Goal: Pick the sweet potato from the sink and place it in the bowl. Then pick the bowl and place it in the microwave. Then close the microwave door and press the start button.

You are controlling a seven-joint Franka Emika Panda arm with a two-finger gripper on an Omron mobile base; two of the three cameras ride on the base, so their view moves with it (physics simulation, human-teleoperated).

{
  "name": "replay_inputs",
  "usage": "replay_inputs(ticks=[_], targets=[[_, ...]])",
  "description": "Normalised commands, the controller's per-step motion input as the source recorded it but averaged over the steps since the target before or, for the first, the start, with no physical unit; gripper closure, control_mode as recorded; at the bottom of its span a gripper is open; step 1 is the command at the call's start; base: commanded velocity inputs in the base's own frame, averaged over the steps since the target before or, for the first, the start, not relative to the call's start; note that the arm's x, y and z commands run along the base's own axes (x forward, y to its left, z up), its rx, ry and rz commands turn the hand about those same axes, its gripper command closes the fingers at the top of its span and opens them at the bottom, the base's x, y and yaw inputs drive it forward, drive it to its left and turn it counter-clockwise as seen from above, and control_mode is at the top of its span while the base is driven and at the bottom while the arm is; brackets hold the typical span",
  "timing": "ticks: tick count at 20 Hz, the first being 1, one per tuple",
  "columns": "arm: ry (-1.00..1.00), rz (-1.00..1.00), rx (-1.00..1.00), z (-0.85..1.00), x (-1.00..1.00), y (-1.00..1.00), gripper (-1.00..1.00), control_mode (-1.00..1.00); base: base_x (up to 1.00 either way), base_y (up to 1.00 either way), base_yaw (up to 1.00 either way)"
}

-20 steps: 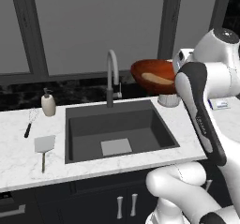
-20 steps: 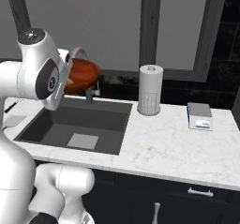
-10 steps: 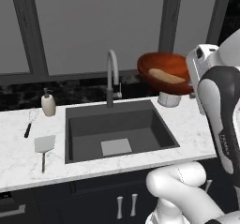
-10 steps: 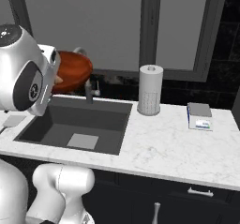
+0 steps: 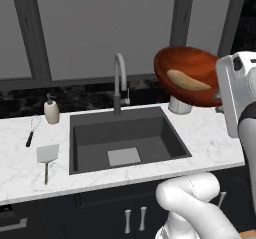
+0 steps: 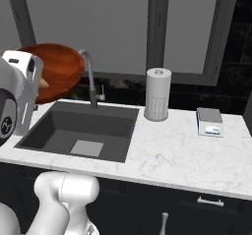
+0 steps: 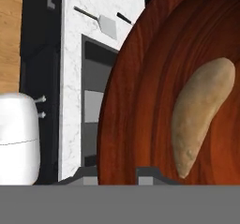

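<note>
bowl [image 5: 186, 73]: held tilted in the air, at 2 o'clock from sink [image 5: 125, 138]
sweet potato [image 5: 188, 80]: lying inside bowl
gripper [image 7: 118, 173]: clamped on bowl rim

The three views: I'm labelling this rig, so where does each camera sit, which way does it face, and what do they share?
Left base view: behind the arm's left, facing the sink and window; white arm at right, base below.
Right base view: behind its right, facing the same counter; arm at left.
Hand view: on the hand, looking along the jaws into the bowl.
Shared: the bowl holding the sweet potato, lifted over the counter.
</note>
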Motion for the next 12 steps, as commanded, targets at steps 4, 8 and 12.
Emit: replay_inputs(ticks=[4, 8, 12], targets=[[-0.02, 0.00, 0.00, 0.06, -0.16, 0.00, 1.00, 1.00, -0.24, 0.00, 0.01], [0.00, 0.00, 0.00, 0.00, 0.00, 0.00, 1.00, 1.00, -0.31, 0.73, 0.26], [0.00, 0.00, 0.00, 0.00, 0.00, 0.00, 1.00, 1.00, -0.12, 0.87, 0.73]])
